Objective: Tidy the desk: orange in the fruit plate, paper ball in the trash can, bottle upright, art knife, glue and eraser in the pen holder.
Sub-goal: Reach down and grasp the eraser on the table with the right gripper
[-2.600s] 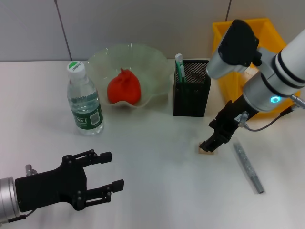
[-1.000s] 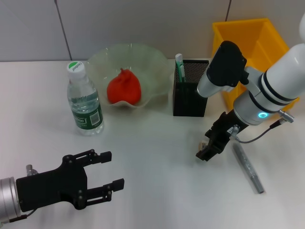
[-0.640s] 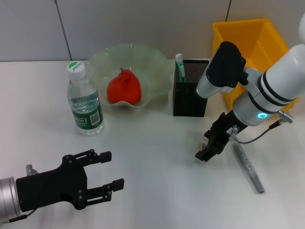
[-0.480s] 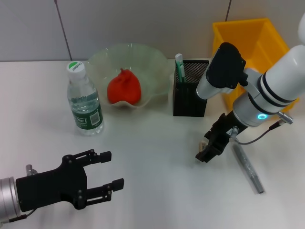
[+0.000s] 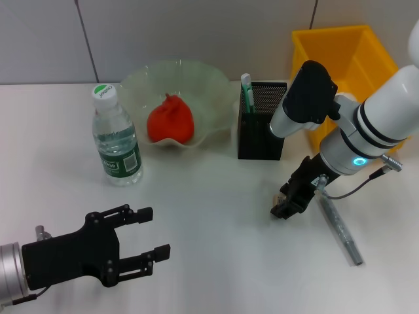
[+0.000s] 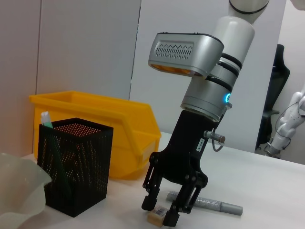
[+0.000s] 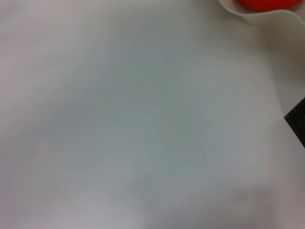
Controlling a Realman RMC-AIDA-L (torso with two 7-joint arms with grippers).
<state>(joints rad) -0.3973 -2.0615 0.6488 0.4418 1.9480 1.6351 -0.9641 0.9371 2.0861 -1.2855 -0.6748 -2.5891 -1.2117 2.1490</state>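
Right gripper (image 5: 286, 204) lowered since earlier, straddling small tan eraser (image 6: 157, 215)

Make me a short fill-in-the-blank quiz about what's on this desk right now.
1. The orange lies in the fruit ____.
2. The bottle stands ____.
3. The right gripper is down around the ____ on the desk.
4. The bin behind the pen holder is ____ in colour.

Missing words: plate; upright; eraser; yellow
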